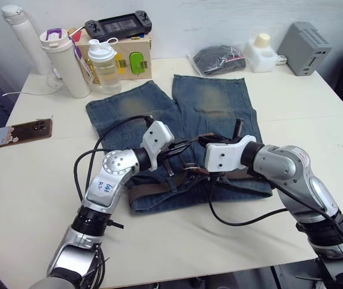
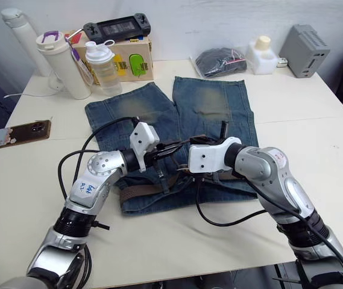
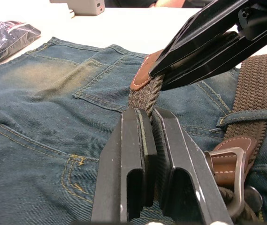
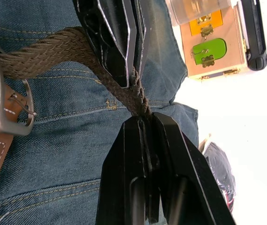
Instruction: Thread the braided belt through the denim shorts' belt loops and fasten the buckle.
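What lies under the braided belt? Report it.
Under the braided belt lies the denim shorts waistband; one belt loop crosses over it. Both grippers, left and right, pinch its raised tip end. Fabric beneath stays covered.

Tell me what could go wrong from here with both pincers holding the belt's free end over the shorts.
1. Both the left pincer and right pincer are shut on one short stretch of the braided belt; pulling in opposite directions could twist it or make it slip out.
2. The buckle lies loose on the denim shorts; tugging may drag it away from the tip.
3. The pincers sit close together, so they might collide when regrasping.
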You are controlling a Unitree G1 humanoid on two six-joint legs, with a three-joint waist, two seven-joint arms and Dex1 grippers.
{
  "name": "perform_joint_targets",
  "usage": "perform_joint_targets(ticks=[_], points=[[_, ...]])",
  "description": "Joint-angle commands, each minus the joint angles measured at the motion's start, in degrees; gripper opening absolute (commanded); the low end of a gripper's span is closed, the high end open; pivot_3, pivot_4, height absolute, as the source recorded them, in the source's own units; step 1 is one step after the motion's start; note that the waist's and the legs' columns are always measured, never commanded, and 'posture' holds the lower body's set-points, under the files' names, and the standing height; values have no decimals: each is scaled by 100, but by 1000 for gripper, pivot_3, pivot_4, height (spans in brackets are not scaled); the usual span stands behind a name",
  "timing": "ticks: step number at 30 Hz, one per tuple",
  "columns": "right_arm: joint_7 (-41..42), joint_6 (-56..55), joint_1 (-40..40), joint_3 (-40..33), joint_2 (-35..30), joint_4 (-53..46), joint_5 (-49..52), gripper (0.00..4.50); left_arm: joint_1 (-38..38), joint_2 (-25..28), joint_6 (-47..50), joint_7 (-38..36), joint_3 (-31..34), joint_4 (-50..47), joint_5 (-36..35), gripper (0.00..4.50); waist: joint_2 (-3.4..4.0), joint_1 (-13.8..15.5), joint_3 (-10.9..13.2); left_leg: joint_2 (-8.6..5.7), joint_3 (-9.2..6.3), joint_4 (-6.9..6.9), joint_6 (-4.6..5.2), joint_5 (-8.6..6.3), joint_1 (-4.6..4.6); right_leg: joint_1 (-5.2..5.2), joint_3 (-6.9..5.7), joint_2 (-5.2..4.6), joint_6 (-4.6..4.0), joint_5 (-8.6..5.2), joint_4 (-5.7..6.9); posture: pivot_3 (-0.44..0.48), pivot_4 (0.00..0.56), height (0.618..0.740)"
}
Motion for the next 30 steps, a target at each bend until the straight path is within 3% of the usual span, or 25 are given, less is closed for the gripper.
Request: perform_joint_targets(ticks=[1,3,4,8,12,15,18,21,22,30], points=[[-118,397,35,-264,218,-394,139,0,38,-107,-3,202,178,-144,-45,30,0,1,0,0,0,0,0,0,0,0,0,0,0,0,0,0,150,687],[-157,933,86,-492,392,-508,290,783,106,-184,52,252,261,-241,-159,0,0,6,0,0,0,1,0,0,0,0,0,0,0,0,1,0,150,687],[-145,1273,117,-623,454,-558,364,957,151,-226,84,272,306,-306,-235,0,0,6,0,0,-2,1,0,0,0,0,0,0,0,0,1,0,150,687],[-40,2260,229,-1011,396,-689,536,2700,331,-360,228,280,443,-538,-521,0,0,17,0,0,-3,4,2,1,-2,1,-1,-3,0,0,1,0,150,687],[-55,3095,277,-1286,450,-856,813,2700,502,-462,249,323,517,-746,-707,0,0,5,0,0,-3,2,3,1,-2,1,0,-5,0,0,1,0,150,687],[77,4110,188,-1311,891,-1257,1484,2700,670,-673,211,380,629,-989,-980,0,0,-19,0,2,-3,-1,2,1,0,-1,1,-4,-1,0,1,0,150,687],[171,4832,187,-1176,1208,-1607,2073,1915,762,-715,219,358,600,-1114,-1036,0,0,-12,0,5,-5,-5,1,0,1,-2,0,-1,-2,-1,1,0,150,687],[120,5311,269,-876,1277,-1788,2418,383,788,-712,207,363,591,-1134,-1049,0,0,0,0,3,-4,-2,1,0,1,0,1,-2,-2,-1,1,0,150,687],[36,5417,283,-773,1333,-1801,2495,114,790,-708,193,355,588,-1141,-1059,0,0,8,0,0,-5,-1,2,0,1,1,0,-3,-2,-1,1,0,150,687],[-540,5521,681,169,1151,-1511,2512,47,813,-672,144,392,608,-1290,-1050,0,0,-2,-1,-4,-5,-1,2,0,1,1,0,-6,-1,0,1,0,150,687]])
